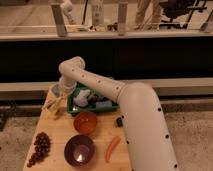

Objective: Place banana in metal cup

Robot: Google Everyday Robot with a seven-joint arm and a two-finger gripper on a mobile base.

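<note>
We see the gripper (59, 103) low over the table's (55, 150) far-left corner, gripping the banana (53, 106), which hangs tilted just in front of the metal cup (55, 90). We judge 2 risks: the long fruit catches the narrow rim and tips the cup, or slides off the edge. The green tray (93, 102), orange bowl (85, 121) and purple bowl (79, 150) sit clear.

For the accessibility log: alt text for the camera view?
White robot arm reaches across a wooden table, its gripper low at the far-left edge near the metal cup. Also there: green tray, orange bowl, purple bowl, grapes, carrot.
</note>
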